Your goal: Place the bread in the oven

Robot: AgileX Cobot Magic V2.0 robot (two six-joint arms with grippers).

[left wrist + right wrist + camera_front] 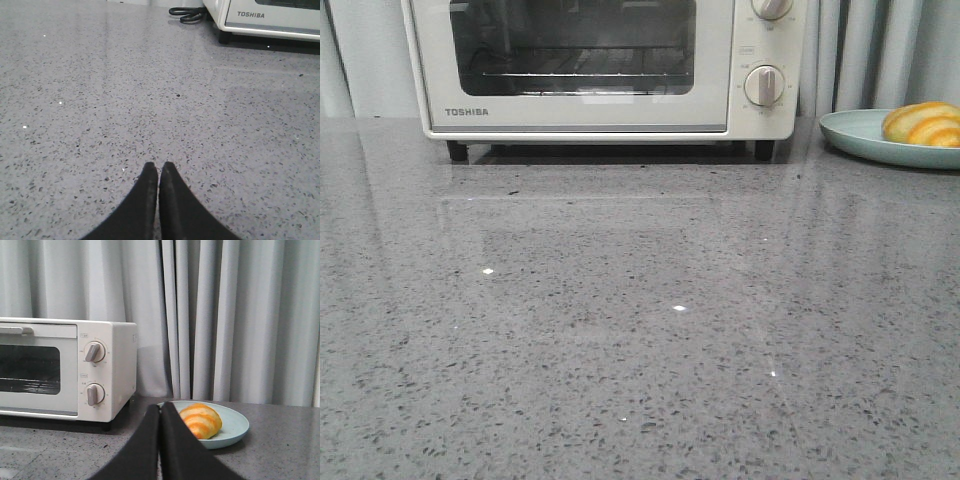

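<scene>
Glossy grey speckled countertop before pale pleated curtains.

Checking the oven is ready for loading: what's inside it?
Through the closed glass door of the oven, a wire rack shows, with nothing visible on it. The interior's upper part is out of frame. The bread sits on its plate.

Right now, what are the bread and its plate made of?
The bread looks like glossy plastic, not real: its orange and cream stripes shine smoothly. The plate seems to be glazed ceramic or melamine, pale green with a soft sheen; I cannot tell which.
</scene>
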